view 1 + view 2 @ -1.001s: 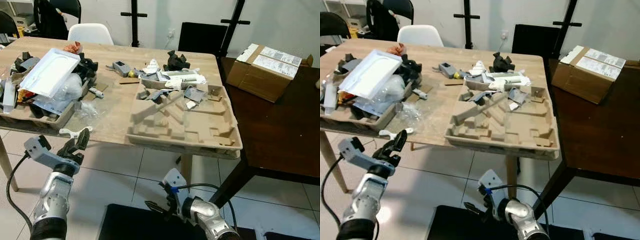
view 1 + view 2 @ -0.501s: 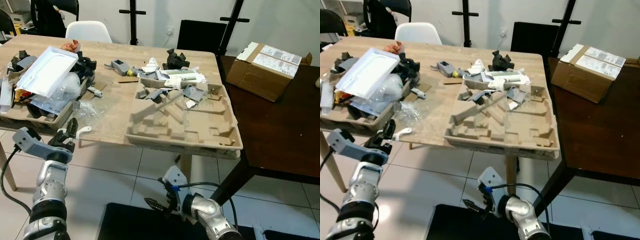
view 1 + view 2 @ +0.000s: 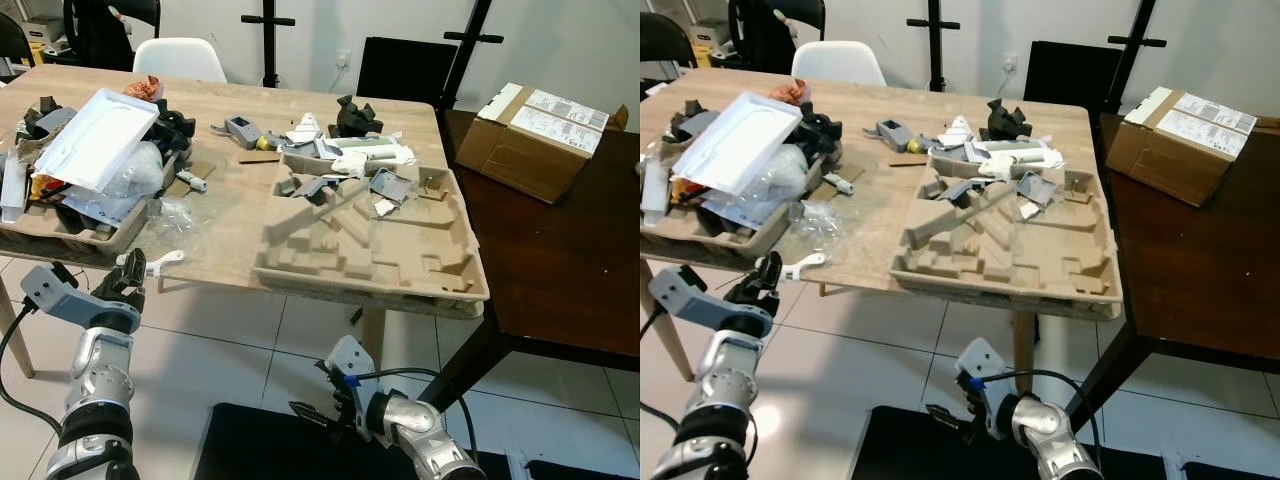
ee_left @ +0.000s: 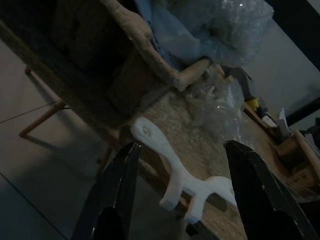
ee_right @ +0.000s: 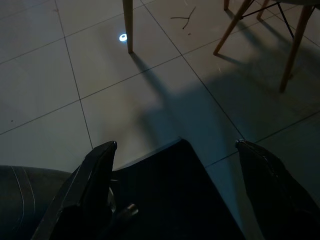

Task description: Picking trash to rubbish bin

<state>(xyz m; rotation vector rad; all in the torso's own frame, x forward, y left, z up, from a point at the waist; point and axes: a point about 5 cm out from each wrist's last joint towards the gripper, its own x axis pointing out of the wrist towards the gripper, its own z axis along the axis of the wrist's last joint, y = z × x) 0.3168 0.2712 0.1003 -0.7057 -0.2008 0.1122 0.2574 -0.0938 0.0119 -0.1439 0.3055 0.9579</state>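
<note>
Forked white plastic piece [image 4: 176, 172]

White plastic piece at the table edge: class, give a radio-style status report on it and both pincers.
Left pincer open, lined up on white plastic piece, not gripping. Piece overhangs table edge. Right pincer open, idle near floor. Nothing between.

A smooth matt white plastic bracket [image 4: 176, 170] is lying on the pale, grainy wooden table [image 3: 235, 215] beside crinkly glossy clear plastic film [image 3: 178, 218] and a rough, matt beige moulded-pulp cardboard tray [image 3: 400, 255].
</note>
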